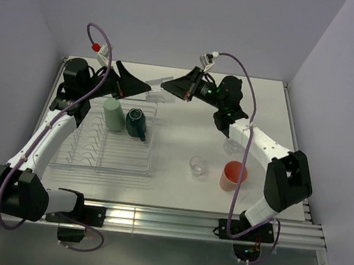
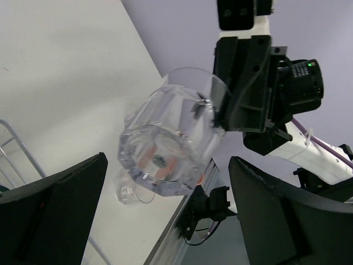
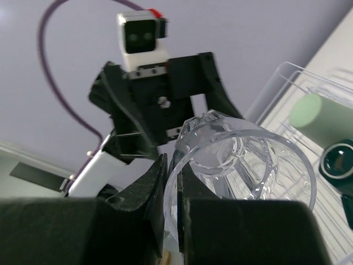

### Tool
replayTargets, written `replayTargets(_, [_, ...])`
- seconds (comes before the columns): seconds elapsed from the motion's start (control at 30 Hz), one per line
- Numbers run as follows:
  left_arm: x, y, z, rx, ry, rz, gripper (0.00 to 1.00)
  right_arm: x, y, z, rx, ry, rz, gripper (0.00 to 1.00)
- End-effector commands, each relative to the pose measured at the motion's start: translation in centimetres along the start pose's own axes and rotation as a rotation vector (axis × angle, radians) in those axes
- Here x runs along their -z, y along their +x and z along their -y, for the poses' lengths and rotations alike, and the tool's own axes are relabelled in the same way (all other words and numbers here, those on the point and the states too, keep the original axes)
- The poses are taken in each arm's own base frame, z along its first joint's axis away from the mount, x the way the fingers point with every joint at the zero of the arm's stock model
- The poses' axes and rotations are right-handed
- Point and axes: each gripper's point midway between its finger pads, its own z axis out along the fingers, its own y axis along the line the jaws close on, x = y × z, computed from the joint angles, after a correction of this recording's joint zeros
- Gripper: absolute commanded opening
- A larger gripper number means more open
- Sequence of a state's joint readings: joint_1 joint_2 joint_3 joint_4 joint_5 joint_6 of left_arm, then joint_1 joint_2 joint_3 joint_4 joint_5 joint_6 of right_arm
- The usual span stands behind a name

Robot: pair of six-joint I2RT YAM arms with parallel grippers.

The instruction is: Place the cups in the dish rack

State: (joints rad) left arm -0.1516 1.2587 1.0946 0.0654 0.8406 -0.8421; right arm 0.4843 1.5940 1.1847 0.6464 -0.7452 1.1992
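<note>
My right gripper (image 1: 171,91) is shut on the rim of a clear glass (image 1: 160,88), held on its side in the air above the far edge of the dish rack (image 1: 75,158). In the right wrist view its fingers (image 3: 160,187) pinch the glass wall (image 3: 242,160). My left gripper (image 1: 145,88) is open, its jaws wide on either side of the glass's base (image 2: 165,138) without touching it. A pale green tumbler (image 1: 111,114) and a dark teal mug (image 1: 134,122) sit in the rack. A clear glass (image 1: 197,166) and a salmon-pink tumbler (image 1: 233,176) stand on the table.
Another clear glass (image 1: 231,145) stands partly hidden under the right forearm. The rack's near rows of prongs (image 1: 118,154) hold nothing. The table's front edge rail (image 2: 182,221) shows in the left wrist view. Purple walls close in the back and sides.
</note>
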Motion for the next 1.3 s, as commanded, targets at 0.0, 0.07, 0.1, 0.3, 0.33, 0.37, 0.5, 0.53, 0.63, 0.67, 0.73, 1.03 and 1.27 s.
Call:
replayTargets(0.0, [-0.1,-0.5,-0.3,-0.037,-0.007,0.012,0.99,0.3,-0.4,-4.1,0.055,-0.138,0.01,0.0])
replayTargets(0.07, [-0.1,-0.4,-0.5,-0.033,-0.007,0.012,0.99,0.2,-0.4,-4.2,0.052,-0.138,0.009,0.0])
replayTargets(0.1, [-0.1,-0.4,-0.3,-0.035,0.002,0.012,0.99,0.2,-0.4,-4.2,0.049,-0.141,0.008,0.0])
replayTargets(0.3, [-0.2,-0.2,0.4,-0.021,0.046,0.007,0.99,-0.3,-0.2,-4.6,0.033,-0.167,-0.004,0.0])
replayTargets(0.33, [-0.2,-0.2,0.8,-0.031,0.064,0.004,0.99,-0.4,-0.1,-4.8,0.035,-0.179,-0.005,0.0])
replayTargets(0.37, [-0.3,0.0,0.8,-0.027,0.067,-0.001,0.99,-0.5,-0.1,-4.7,0.024,-0.181,-0.007,0.0])
replayTargets(0.5, [-0.6,0.7,0.8,-0.017,0.072,-0.015,0.99,-0.8,0.1,-5.3,0.013,-0.213,-0.021,0.0])
replayTargets(0.53, [-0.6,0.6,0.9,-0.02,0.081,-0.012,0.99,-0.7,0.1,-5.4,0.015,-0.22,-0.021,0.0])
replayTargets(0.63, [-0.6,0.7,1.2,-0.013,0.091,-0.014,0.99,-0.9,0.2,-5.5,0.01,-0.225,-0.025,0.0])
replayTargets(0.67, [-0.6,0.7,1.3,-0.016,0.096,-0.014,0.99,-1.0,0.3,-5.3,0.002,-0.222,-0.026,0.0])
replayTargets(0.73, [-0.7,0.8,1.6,-0.015,0.103,-0.016,0.99,-1.1,0.4,-5.2,-0.001,-0.224,-0.028,0.0])
replayTargets(1.03, [-0.8,0.9,1.7,-0.016,0.107,-0.018,0.93,-1.7,0.8,-5.2,-0.014,-0.234,-0.044,0.0])
replayTargets(1.27, [-0.7,1.0,2.0,-0.018,0.106,-0.031,0.34,-1.8,0.6,-5.0,-0.004,-0.226,-0.04,0.0])
